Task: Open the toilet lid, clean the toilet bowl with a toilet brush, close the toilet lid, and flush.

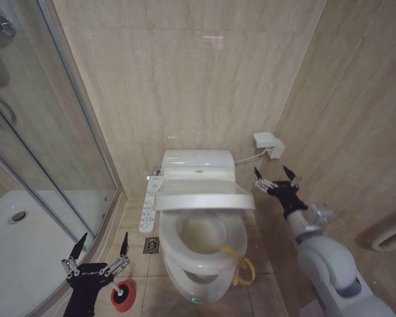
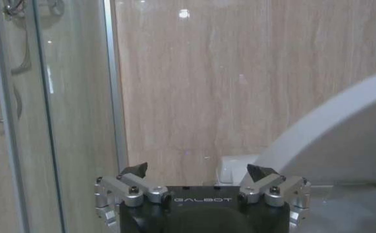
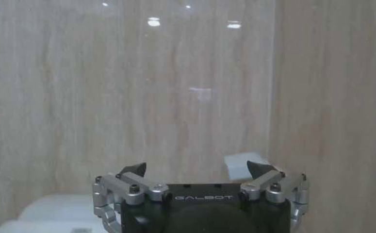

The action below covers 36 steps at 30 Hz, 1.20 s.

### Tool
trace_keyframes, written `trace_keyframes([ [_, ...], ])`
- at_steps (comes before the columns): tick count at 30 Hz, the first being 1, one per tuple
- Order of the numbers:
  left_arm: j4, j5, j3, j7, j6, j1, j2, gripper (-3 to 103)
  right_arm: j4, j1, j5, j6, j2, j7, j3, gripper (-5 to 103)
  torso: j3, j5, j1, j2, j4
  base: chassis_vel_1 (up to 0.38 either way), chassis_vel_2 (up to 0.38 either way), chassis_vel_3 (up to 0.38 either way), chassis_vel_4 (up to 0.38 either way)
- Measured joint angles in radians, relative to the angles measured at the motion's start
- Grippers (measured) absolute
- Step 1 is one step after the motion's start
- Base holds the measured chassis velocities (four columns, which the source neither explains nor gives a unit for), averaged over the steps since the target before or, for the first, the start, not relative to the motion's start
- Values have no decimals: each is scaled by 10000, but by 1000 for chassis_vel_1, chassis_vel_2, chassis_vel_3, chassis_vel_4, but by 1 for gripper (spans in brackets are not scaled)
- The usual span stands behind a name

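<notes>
Two end effectors, left (image 1: 102, 247) and right (image 1: 276, 175), spread empty beside one toilet bowl (image 1: 201, 234), its toilet lid (image 1: 204, 196) half-raised.

The left gripper (image 1: 102, 246) sits low on the robot's left, its fingers spread wide and pointing forward, holding nothing. The right gripper (image 1: 276, 174) is raised higher on a bent white arm (image 1: 323, 254), fingers likewise parted and empty.
</notes>
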Motion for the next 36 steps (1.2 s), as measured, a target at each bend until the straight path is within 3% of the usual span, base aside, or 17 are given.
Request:
trace_keyframes([
  [12, 0, 0, 1, 1, 0, 0, 0, 100, 756, -2235, -1223, 684, 976, -734, 698, 100, 0, -1, 1, 0, 2, 0, 0, 0, 0],
  [26, 0, 0, 1, 0, 0, 0, 0, 100, 1515, -3778, -1727, 1051, 2309, -1202, 779, 100, 1, -1, 1, -1, 2, 0, 0, 0, 0],
  [36, 0, 0, 1, 0, 0, 0, 0, 100, 1658, -3630, -1476, 1069, 2151, -1282, 1437, 100, 1, 0, 1, -1, 2, 0, 0, 0, 0],
])
